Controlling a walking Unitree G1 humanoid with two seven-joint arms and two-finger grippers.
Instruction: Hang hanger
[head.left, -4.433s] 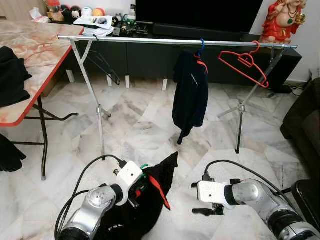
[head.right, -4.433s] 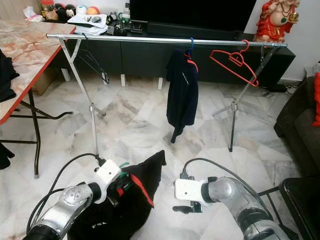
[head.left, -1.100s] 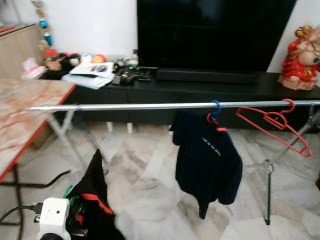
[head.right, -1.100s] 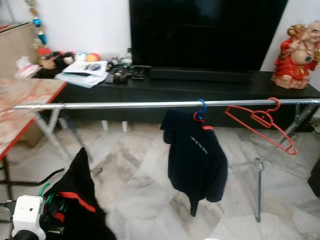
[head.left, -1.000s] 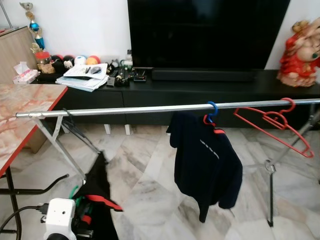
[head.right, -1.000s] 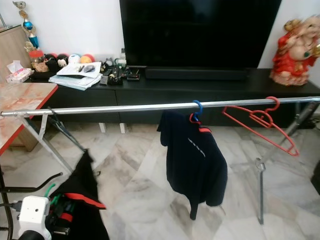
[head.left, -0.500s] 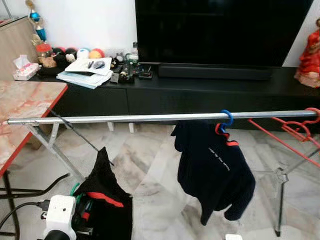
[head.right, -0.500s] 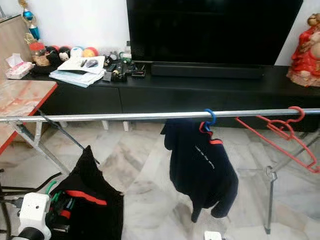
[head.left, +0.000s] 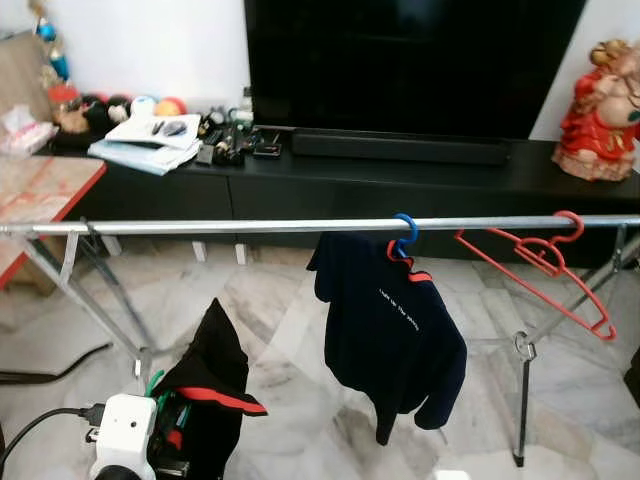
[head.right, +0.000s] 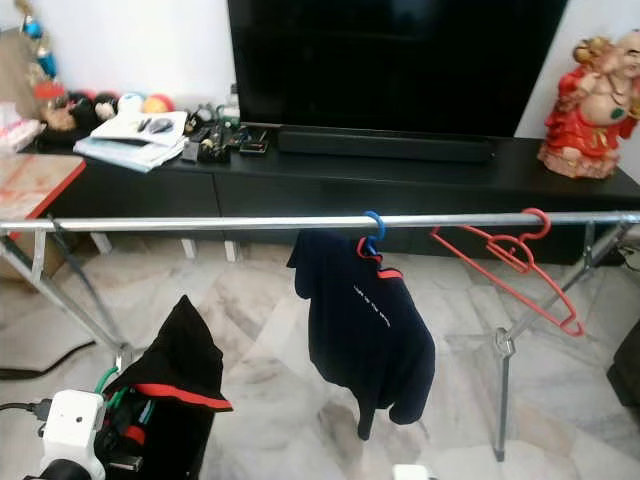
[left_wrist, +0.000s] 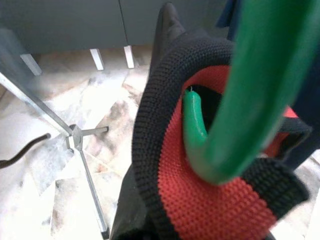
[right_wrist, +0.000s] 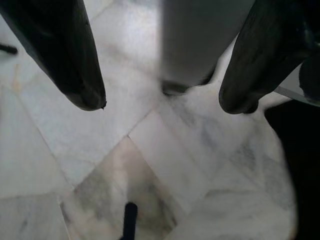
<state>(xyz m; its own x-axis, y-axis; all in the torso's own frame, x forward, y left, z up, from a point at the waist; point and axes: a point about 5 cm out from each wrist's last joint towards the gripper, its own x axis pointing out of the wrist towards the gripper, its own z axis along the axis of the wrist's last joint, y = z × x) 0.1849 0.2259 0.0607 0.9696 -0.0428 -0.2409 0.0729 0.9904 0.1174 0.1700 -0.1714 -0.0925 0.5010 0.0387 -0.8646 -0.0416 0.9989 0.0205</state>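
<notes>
A green hanger (left_wrist: 235, 100) carries a black garment (head.left: 205, 395) with a red-lined collar (left_wrist: 200, 200). My left gripper (head.left: 168, 445) is shut on it, low at the left, below the silver rail (head.left: 250, 226). The hanger's green hook (head.left: 152, 382) pokes out beside the white wrist. On the rail hang a navy shirt (head.left: 385, 330) on a blue hanger (head.left: 405, 228) and an empty red hanger (head.left: 535, 270). My right gripper (right_wrist: 160, 100) is open over the marble floor, its black fingers (right_wrist: 65, 55) wide apart with nothing held.
The rail's legs stand at the left (head.left: 80, 310) and right (head.left: 520, 400). Behind it are a black TV cabinet (head.left: 400, 180) and a red statue (head.left: 595, 110). A red-edged table (head.left: 40, 190) is at the far left. A black table leg stands on the floor.
The view has tilted up from the floor to the rail, and the garment now hangs upright from my left gripper. In the last second the picture only slid sideways.
</notes>
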